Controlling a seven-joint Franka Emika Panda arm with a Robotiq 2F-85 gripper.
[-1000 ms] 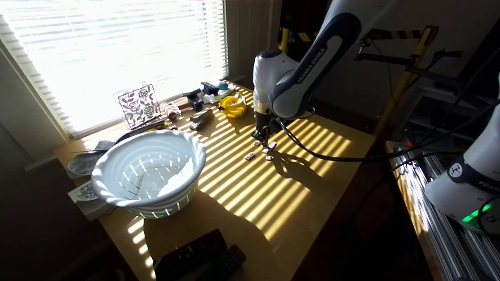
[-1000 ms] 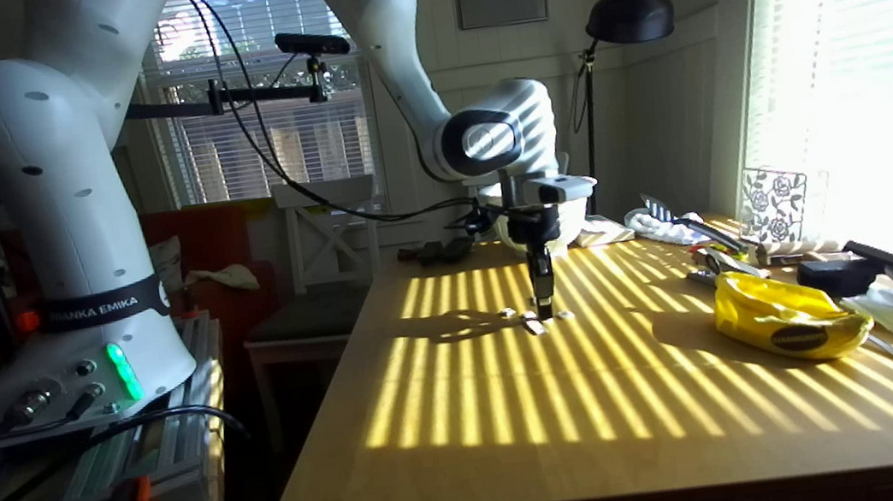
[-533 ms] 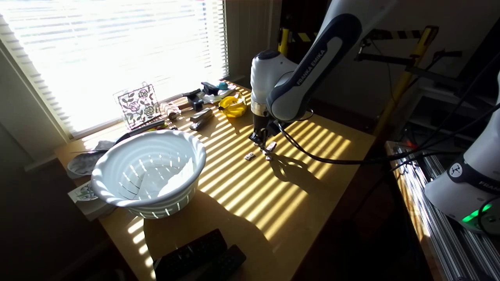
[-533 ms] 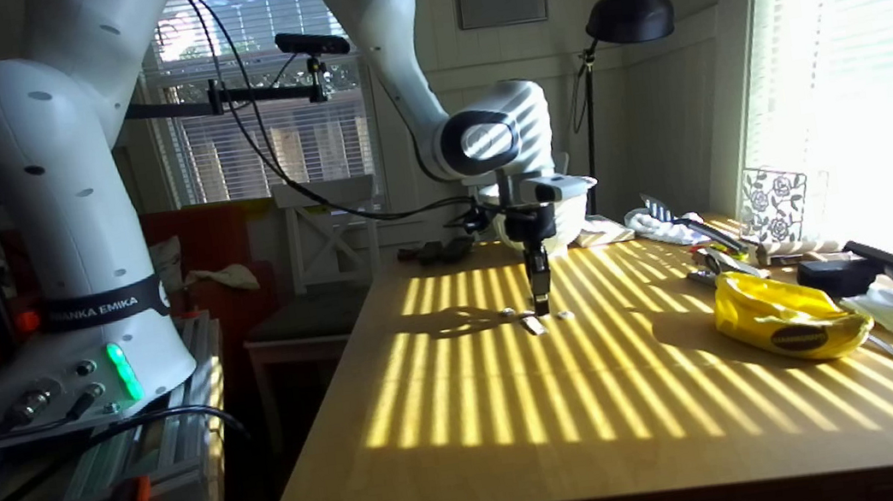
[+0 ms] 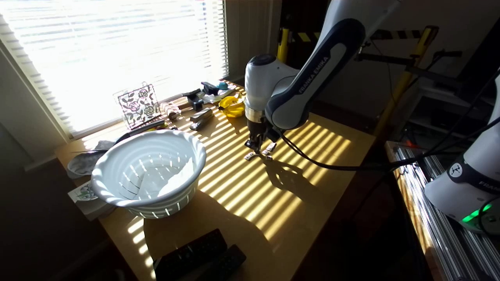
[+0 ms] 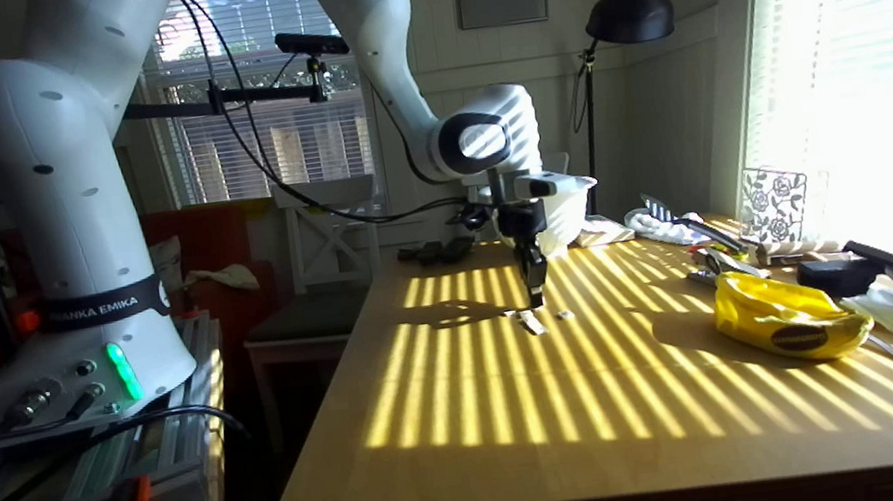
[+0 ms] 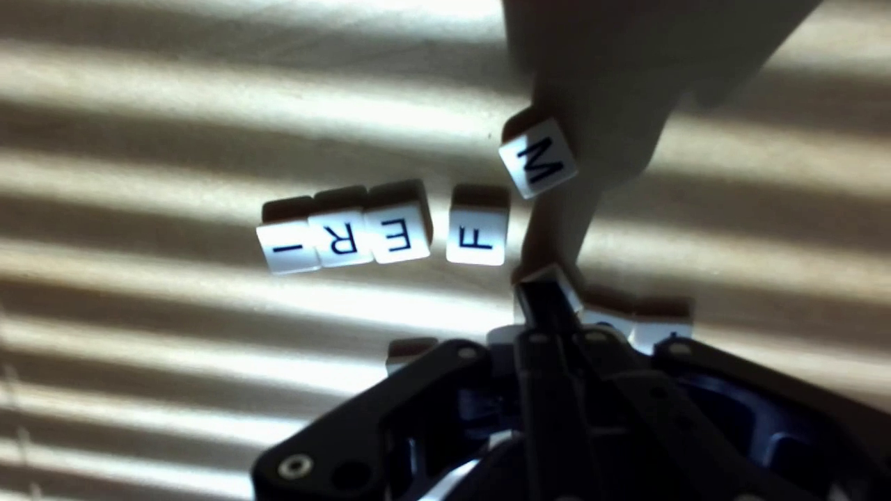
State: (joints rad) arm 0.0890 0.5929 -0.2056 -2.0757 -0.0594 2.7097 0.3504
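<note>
My gripper points down at the tabletop with its fingers together, low among several small white letter tiles. One tile lies right under the fingertips, partly covered by them; whether they touch it I cannot tell. In the wrist view, tiles I, R and E stand side by side, with F a small gap away and M turned askew. Two more tiles sit at the right, partly hidden by the gripper. Another tile shows at its left.
A white slotted basket stands on the table, with dark remotes in front of it. Along the window side lie a yellow banana-like pouch, a stapler-like item and black devices. A cable hangs from the arm.
In the exterior views the gripper has shifted a short way across the tiles toward the basket, still shut. Whether the tile under it moved along I cannot tell.
</note>
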